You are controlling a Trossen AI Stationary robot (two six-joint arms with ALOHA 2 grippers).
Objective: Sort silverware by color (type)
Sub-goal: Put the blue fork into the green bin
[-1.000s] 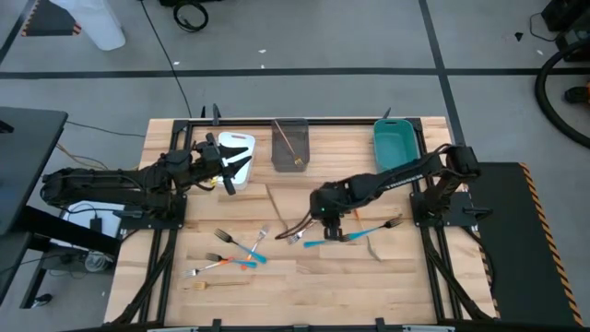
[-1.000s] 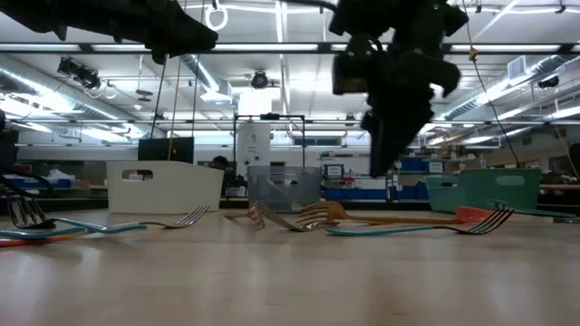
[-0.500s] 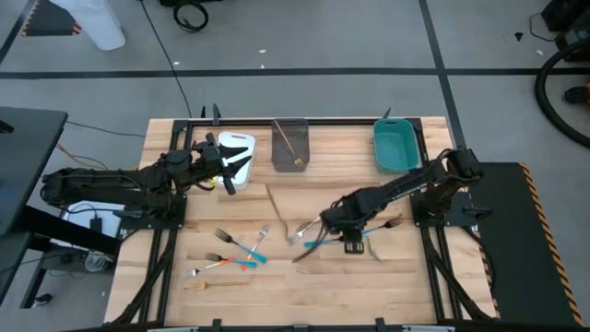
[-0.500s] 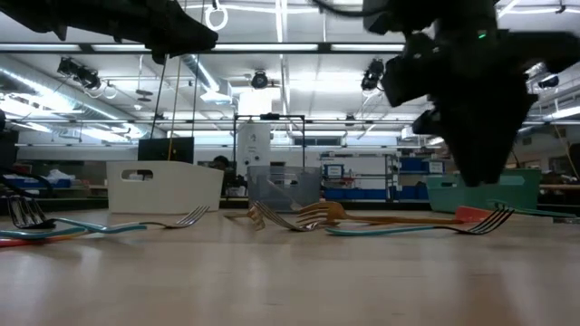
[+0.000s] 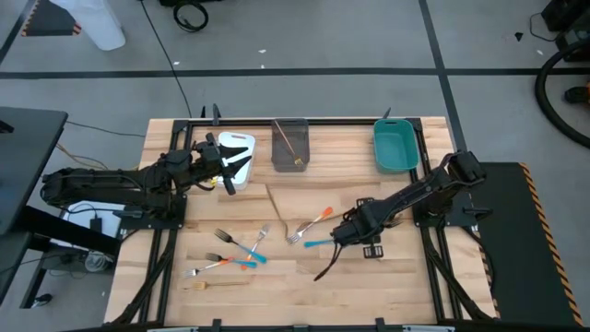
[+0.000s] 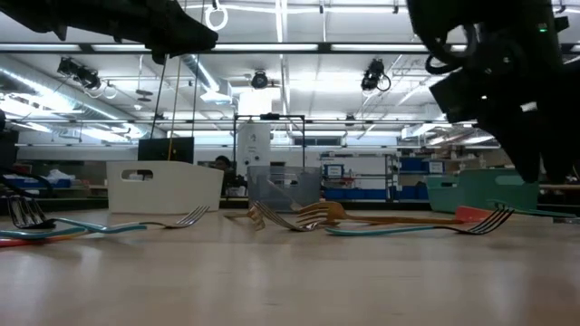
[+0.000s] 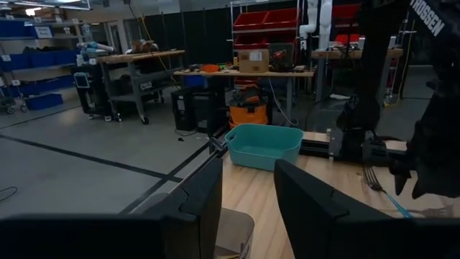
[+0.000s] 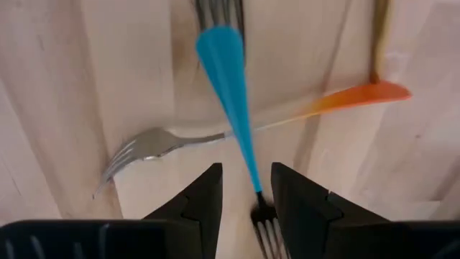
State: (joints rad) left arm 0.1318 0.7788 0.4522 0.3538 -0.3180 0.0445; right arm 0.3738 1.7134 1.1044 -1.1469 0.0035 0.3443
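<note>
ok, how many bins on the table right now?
3, all along the far edge: a white bin by the left arm, a grey bin in the middle, and a teal bin on the right. None appears hidden.

The desk (image 5: 277, 295) is pale wood in butted planks, matt, with visible grain and seams. The forks' heads (image 8: 136, 151) look like polished metal with a soft sheen; one handle (image 8: 230, 86) is smooth blue plastic, another (image 8: 359, 97) glossy orange that looks translucent. The teal bin (image 7: 262, 144) is smooth plastic with a faint gloss, the white bin (image 6: 163, 186) matt plastic, the grey bin (image 6: 285, 188) clear and see-through. The right claw (image 8: 244, 191) has matt black fingers.
</note>
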